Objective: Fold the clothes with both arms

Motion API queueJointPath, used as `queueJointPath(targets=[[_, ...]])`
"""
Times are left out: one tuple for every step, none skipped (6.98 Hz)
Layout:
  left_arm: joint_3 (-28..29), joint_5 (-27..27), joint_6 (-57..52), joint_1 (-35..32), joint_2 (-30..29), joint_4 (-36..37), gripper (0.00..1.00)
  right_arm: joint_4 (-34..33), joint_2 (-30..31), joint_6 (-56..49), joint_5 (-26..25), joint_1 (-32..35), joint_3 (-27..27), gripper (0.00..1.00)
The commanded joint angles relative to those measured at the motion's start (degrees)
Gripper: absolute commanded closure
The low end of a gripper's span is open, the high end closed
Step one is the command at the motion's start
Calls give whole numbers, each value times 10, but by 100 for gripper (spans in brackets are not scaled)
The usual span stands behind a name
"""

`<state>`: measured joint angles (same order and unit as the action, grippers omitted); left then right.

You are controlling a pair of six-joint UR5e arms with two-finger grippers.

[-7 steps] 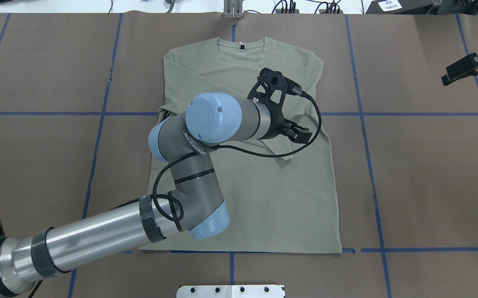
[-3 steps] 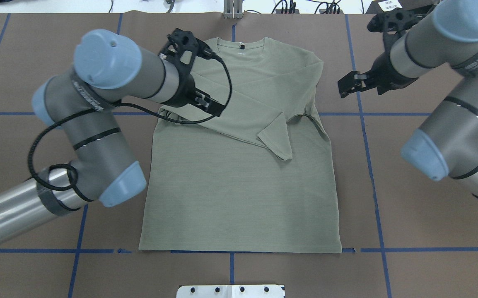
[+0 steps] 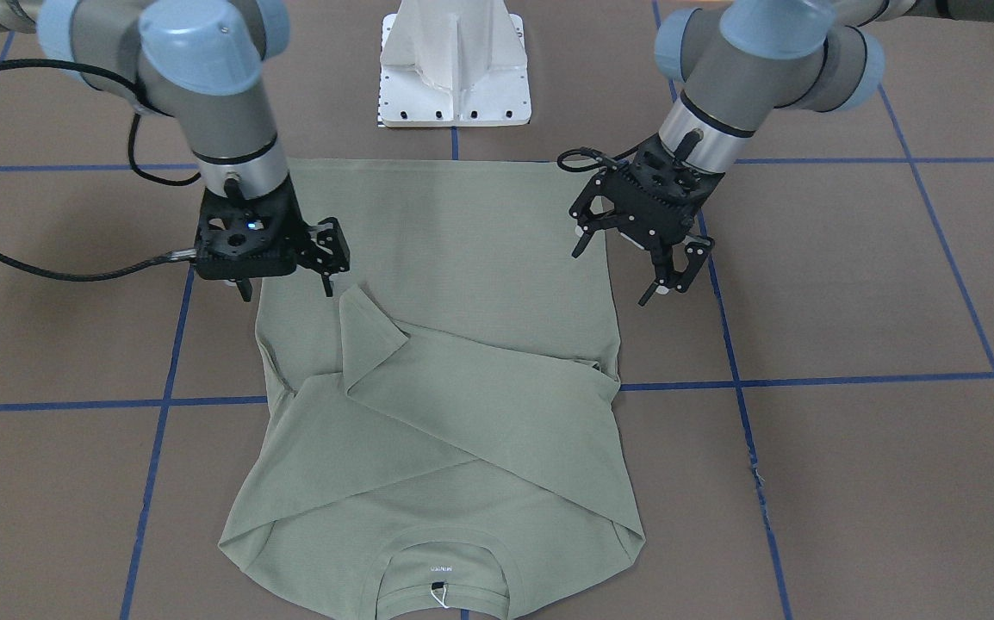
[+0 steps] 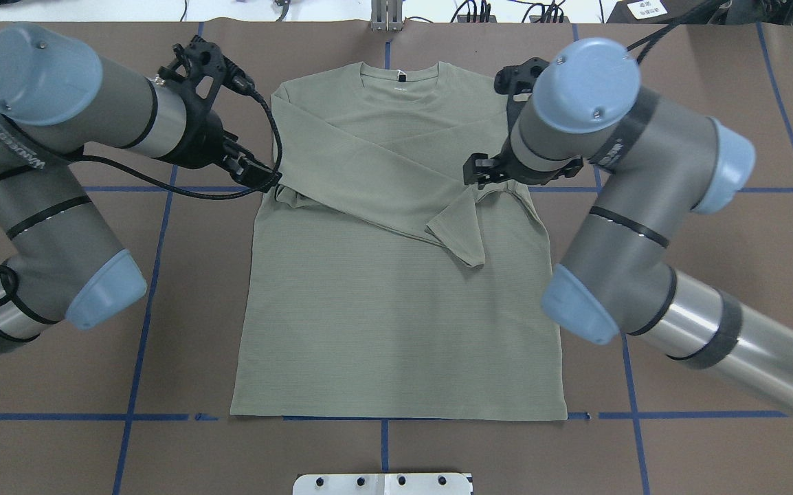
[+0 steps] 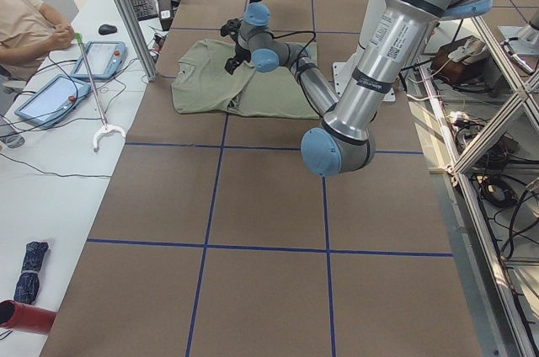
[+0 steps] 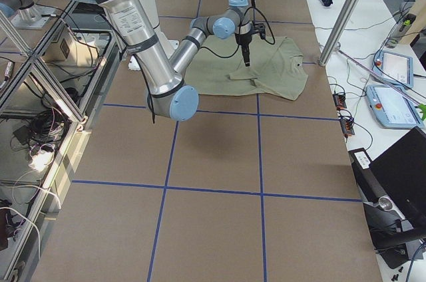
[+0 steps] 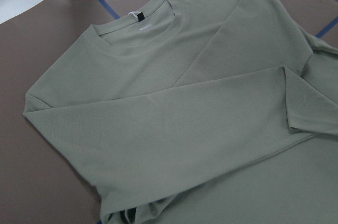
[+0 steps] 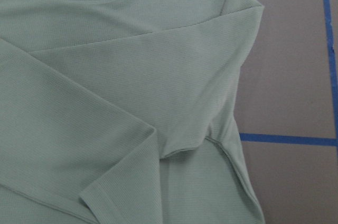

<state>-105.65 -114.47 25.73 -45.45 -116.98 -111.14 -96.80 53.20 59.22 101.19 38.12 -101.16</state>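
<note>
We see the shirt [image 4: 396, 309] lying flat on the tabletop [image 4: 163, 454], front up, with its collar [image 4: 400, 74] on the side away from the robot and its hem on the side nearest it; both sleeves are already laid across the shirt's chest, crossing there, and one cuff [image 4: 462, 237] rests on the body towards the shirt's right edge.

The left tool [image 3: 611, 277] hovers just beside the shirt's left edge, at the level where the sleeve folds in; its fingers are spread and grip nothing; the right tool [image 3: 286, 291] hangs over the shirt's right edge at about the same level, fingers likewise spread and empty.

We judge the sleeve step done and the body fold about to start, with the task perhaps halfway along; next, we think the right tool must come down on its own side of the shirt and pinch the cloth there, with the left still raised and open, so that the crossed sleeves do not slide out.
</note>
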Motion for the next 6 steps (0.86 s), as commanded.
queueJointPath(targets=[[-9, -19, -7, -10, 13, -4, 0, -1, -89, 27, -74, -51, 135, 27], [-9, -19, -5, -10, 15, -4, 0, 0, -111, 28, -93, -66, 168, 30], [-9, -19, -2, -10, 15, -5, 0, 0, -115, 45, -103, -80, 181, 34], [-9, -19, -1, -10, 17, -12, 0, 0, -117, 47, -113, -88, 186, 38], [-9, -19, -1, -9, 25, -22, 0, 0, -121, 48, -128, -95, 200, 40], [-9, -19, -1, -9, 29, -25, 0, 1, -130, 48, -136, -96, 212, 42]])
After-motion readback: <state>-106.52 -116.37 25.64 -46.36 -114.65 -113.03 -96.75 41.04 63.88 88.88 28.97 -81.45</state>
